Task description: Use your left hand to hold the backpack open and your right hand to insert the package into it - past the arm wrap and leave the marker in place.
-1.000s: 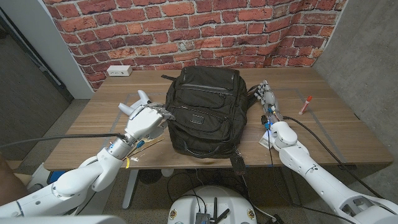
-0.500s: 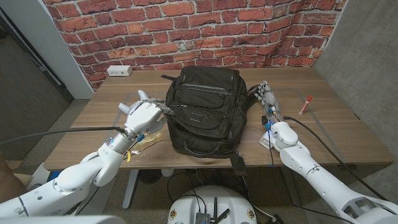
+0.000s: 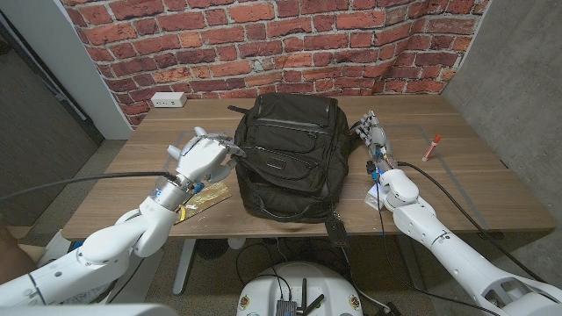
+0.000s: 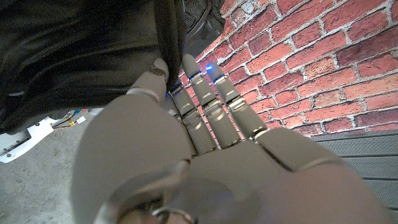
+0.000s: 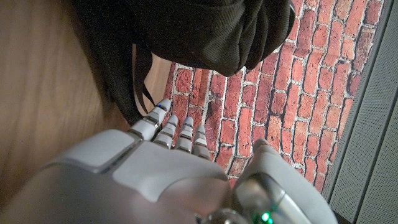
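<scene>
The black fabric backpack [image 3: 285, 158] is sitting mid-table. The left hand [image 3: 202, 160] is hovering beside its left side, fingers spread, holding nothing. The right hand [image 3: 376, 136] is waiting at its right side, fingers straight, gripping nothing, the red marker [image 3: 430, 147] lying farther right.

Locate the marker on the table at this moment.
In the head view the marker lies on the wooden table on the robot's right, apart from the right hand and the black backpack.

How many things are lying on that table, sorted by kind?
Backpack, black: 1
Package, yellowish, beside the left robot hand: 1
Marker, red: 1
Power strip, white: 1
Total: 4

The right robot hand waits beside the backpack.
</scene>
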`<state>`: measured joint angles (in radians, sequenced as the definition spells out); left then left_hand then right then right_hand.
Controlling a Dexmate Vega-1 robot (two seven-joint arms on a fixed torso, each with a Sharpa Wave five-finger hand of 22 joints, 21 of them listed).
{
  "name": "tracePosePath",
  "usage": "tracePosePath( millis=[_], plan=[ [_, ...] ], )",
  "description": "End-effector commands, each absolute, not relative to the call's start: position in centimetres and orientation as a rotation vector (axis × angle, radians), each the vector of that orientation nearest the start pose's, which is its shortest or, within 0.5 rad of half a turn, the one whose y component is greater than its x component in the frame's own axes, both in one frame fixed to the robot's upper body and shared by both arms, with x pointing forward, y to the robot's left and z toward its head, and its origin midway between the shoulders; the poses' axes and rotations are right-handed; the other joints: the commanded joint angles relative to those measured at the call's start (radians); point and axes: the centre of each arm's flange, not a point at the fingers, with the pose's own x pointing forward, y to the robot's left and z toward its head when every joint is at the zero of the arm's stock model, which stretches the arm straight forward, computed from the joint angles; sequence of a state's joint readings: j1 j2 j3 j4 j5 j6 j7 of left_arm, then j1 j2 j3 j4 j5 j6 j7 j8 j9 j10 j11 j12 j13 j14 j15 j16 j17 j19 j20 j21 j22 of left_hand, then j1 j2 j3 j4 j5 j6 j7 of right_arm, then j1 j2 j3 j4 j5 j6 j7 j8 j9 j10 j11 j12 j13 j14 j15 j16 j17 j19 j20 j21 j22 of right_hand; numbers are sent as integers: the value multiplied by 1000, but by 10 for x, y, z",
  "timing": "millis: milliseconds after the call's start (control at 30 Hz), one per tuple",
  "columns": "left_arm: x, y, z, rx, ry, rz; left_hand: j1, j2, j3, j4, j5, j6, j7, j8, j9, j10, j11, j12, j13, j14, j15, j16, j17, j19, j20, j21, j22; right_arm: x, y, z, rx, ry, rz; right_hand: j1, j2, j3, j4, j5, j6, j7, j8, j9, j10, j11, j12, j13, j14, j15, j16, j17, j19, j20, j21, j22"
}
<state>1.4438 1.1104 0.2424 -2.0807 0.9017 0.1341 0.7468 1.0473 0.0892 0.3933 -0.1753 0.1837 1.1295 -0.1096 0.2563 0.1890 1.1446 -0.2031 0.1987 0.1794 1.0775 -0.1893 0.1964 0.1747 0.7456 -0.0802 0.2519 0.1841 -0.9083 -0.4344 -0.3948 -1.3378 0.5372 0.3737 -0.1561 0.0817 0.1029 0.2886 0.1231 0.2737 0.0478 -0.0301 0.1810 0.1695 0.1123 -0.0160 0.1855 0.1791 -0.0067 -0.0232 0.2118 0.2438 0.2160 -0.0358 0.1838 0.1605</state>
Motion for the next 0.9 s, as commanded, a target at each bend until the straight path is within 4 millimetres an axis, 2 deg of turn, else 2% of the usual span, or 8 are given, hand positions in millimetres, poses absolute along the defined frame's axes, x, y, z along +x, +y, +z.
tracePosePath(
  millis=[33,433,900],
  plan=[
    [440,267,-34,1575,-1209,383,7,1,6,3,-2,10,1,6,4,12,0,3,4,11,-51,5,4,9,-128,4,3,637,-252,-43,95,-677,114,-4,29,5,0,-3,1,4,4,4,9,0,4,3,0,-6,6,5,6,-26,3,6],
    [442,263,-22,1536,-1171,370,7,0,7,3,-2,15,3,7,5,22,0,3,4,28,-51,7,4,11,-128,3,3,627,-256,-36,65,-686,120,-6,29,8,0,-4,3,4,5,4,9,1,4,3,-1,-5,6,6,6,-26,3,6],
    [448,261,-6,1478,-1116,324,7,-2,8,3,-2,20,5,8,5,26,0,1,4,33,-50,4,3,11,-128,2,2,615,-259,-41,44,-671,119,-6,29,11,-1,-4,3,4,5,4,8,1,4,3,-1,-4,5,6,5,-25,2,6]
  ],
)
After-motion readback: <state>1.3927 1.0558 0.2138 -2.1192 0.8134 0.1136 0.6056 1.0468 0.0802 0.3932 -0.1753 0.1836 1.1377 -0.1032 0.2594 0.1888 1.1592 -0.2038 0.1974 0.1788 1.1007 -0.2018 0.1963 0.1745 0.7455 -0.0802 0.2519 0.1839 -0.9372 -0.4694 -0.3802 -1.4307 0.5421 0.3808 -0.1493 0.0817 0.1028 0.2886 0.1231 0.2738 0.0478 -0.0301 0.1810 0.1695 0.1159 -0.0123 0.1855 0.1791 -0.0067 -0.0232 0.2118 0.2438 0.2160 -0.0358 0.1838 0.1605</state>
